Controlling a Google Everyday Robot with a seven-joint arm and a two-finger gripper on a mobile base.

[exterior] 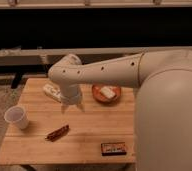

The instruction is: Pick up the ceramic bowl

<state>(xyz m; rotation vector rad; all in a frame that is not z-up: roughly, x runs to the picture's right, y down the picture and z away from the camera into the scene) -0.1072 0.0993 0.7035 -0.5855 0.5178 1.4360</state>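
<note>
The ceramic bowl (107, 93) is a shallow orange-brown round bowl at the back middle of the wooden table (84, 142), with a pale flat item lying in it. My gripper (72, 106) hangs from the white arm that reaches in from the right. It points down over the table, just left of the bowl and apart from it. It holds nothing that I can see.
A white plastic cup (17, 117) stands at the table's left edge. A brown snack bar (57, 132) lies in the front middle. A small dark box (113, 148) lies near the front right edge. A white bottle (52, 92) lies behind the gripper. The arm's large body fills the right side.
</note>
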